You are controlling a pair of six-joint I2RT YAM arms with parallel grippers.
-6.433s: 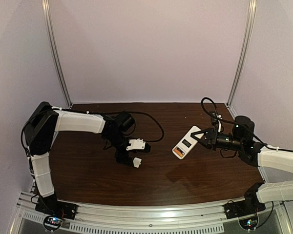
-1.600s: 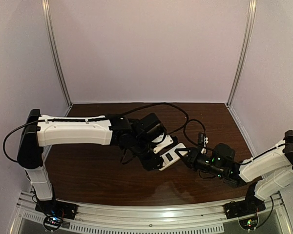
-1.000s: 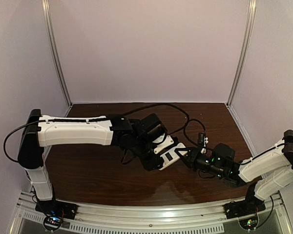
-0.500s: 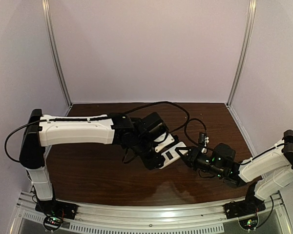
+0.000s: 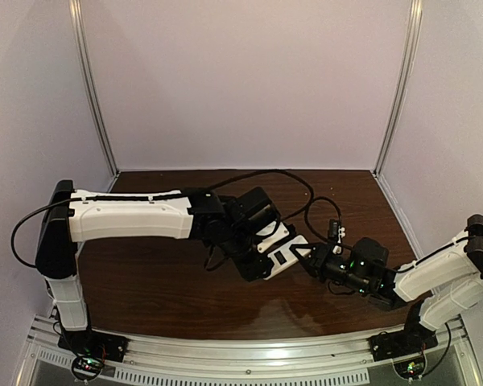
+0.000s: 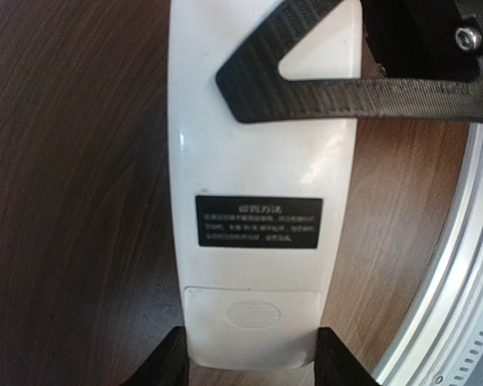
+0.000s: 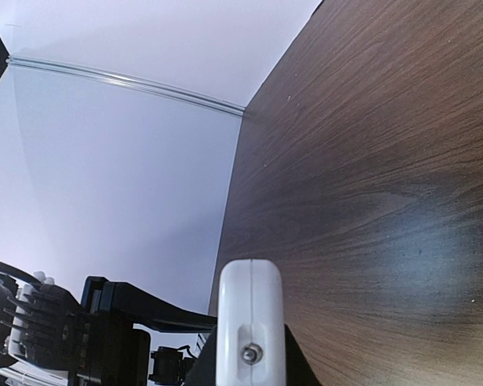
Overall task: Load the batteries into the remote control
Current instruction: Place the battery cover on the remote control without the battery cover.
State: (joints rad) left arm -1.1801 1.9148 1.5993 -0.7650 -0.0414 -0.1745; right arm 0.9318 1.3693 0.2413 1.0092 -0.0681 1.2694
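I have the remote control (image 5: 283,256) caught between both arms near the middle of the worktop (image 5: 153,281), back face up to the left wrist camera. The left gripper (image 6: 252,366) has its fingers (image 6: 167,366) pressed against the two long edges at the cover end, so I read it as clamped on the handset. The right gripper (image 7: 249,354) grips the far end across its faces: one ribbed black finger (image 6: 306,84) lies over the white back, and the right wrist view shows the handset edge-on between the two fingers. I cannot tell whether the handset is clear of the wood or resting on it. As for progress, I see no batteries anywhere, neither loose on the worktop nor in either gripper. The battery cover (image 6: 252,318), with its ribbed oval thumb grip, sits flush below the black label (image 6: 258,222), with only a thin seam showing. My judgement is that the cells are already inside with the cover slid home, and the loading itself looks done. What seems left is a check that the cover has latched, then setting the handset down and letting go.
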